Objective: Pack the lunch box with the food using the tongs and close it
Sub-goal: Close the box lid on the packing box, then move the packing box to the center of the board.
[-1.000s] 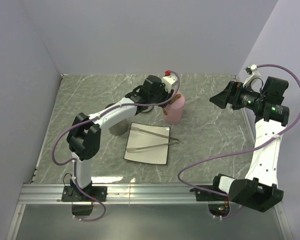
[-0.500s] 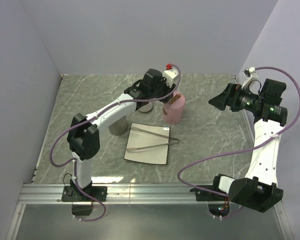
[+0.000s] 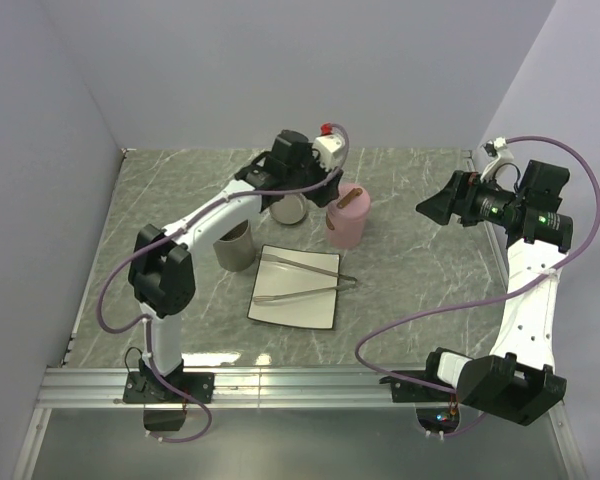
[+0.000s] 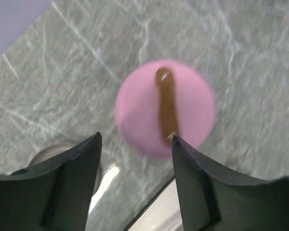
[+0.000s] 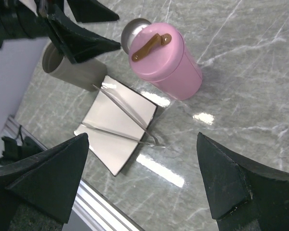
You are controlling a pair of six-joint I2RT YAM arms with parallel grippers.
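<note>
Two grippers, both spread and empty. Just below left gripper: pink lunch box, closed. Nearer the arm's base, tongs across white plate, beside grey cup; metal bowl under the wrist. Right gripper well off to the right. Versus a second ago, on the left: raised clear of the box, spread wider.

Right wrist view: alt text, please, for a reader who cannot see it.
A pink round container with a brown handle on its lid stands on a grey marble table, beside a white square plate with silver tongs lying across it. A beige cup stands at upper left; the right gripper, wide open and empty, frames the bottom corners.
</note>
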